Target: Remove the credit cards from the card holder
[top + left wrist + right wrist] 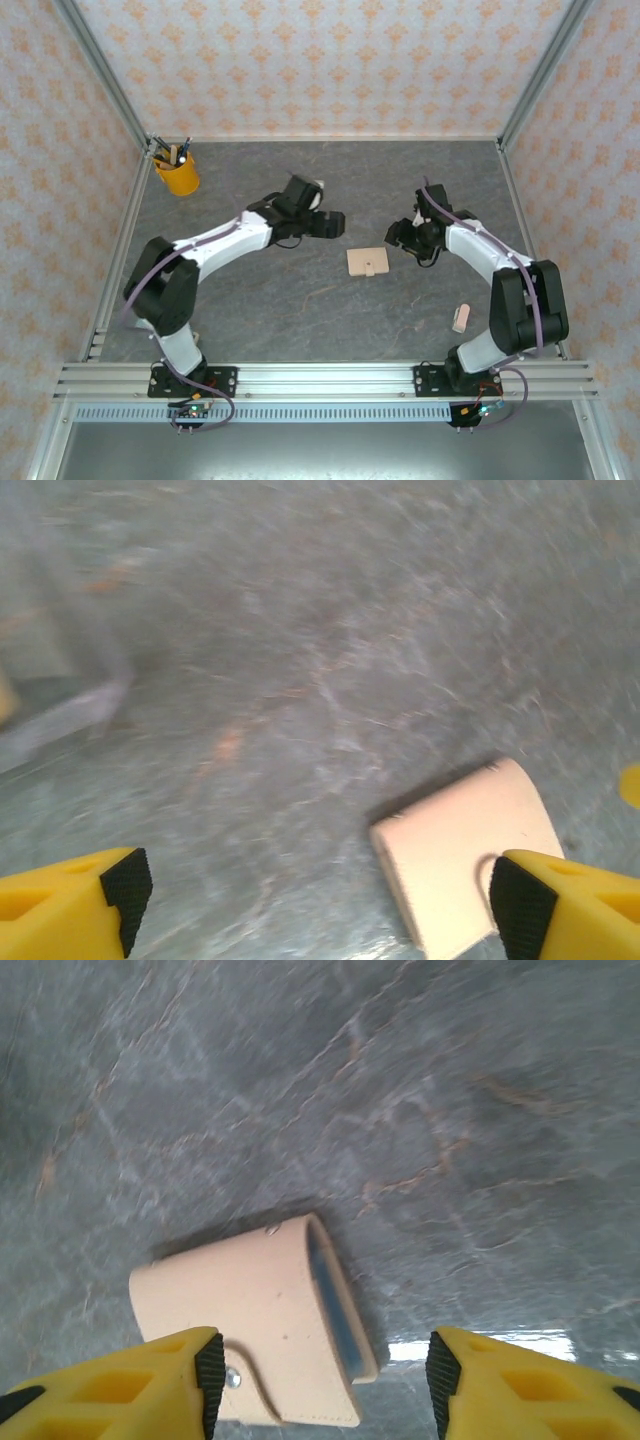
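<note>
Centrally, card holder [368, 262] on grey marbled tabletop [300, 310], orange-patterned walls [330, 60] around.

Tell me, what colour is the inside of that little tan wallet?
Blue-grey lining inside the card holder, clearest in the right wrist view.

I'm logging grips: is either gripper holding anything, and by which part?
Nothing is held. The left gripper and right gripper are both open; the holder lies on the table.
</note>
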{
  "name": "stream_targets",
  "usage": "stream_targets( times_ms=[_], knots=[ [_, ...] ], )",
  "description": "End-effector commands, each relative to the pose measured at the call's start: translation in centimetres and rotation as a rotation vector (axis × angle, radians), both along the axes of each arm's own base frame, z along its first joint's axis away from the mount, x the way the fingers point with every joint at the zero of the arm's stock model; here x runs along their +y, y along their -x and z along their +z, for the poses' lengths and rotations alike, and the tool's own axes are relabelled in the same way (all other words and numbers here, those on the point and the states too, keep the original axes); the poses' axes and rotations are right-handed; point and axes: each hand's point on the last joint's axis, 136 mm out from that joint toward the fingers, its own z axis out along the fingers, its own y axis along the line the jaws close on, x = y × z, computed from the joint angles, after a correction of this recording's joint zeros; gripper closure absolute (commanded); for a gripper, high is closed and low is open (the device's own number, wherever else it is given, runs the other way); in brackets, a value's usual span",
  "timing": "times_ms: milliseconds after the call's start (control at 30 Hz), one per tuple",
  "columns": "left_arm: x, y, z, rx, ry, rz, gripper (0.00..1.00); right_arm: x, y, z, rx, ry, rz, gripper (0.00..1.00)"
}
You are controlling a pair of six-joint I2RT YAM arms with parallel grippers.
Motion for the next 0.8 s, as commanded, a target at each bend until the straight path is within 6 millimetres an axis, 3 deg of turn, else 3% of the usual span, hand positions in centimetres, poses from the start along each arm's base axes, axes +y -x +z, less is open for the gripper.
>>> stream_targets(
  times_ms=[0, 133, 233, 400, 433, 533, 767],
  knots=[
    [-3.5, 1.8, -1.8, 0.084, -0.050, -0.164, 0.15, -1.7, -0.2, 0.6, -0.034, 0.051, -0.127, 0.38],
    [-6.7, 2.4, -4.8, 0.174, -0.090, -0.287, 0.22, -0.7, 0.8, -0.2, 0.008, -0.029, -0.141, 0.38],
    [-7.8, 1.8, -6.3, 0.205, -0.110, -0.313, 0.25, -0.4, 1.7, -1.0, 0.048, -0.056, -0.153, 0.39],
    [-8.1, 1.0, -8.4, 0.249, -0.167, -0.331, 0.26, 0.4, 3.3, -2.0, 0.116, -0.122, -0.166, 0.43],
    [-8.1, 1.1, -8.7, 0.257, -0.172, -0.333, 0.31, 0.7, 3.7, -2.1, 0.126, -0.142, -0.172, 0.46],
    [-7.9, 1.7, -9.2, 0.285, -0.181, -0.345, 0.40, 1.4, 4.5, -2.3, 0.154, -0.203, -0.190, 0.52],
    [-7.4, 4.0, -9.5, 0.342, -0.147, -0.382, 0.47, 3.1, 5.2, -3.2, 0.194, -0.253, -0.182, 0.60]
  ],
)
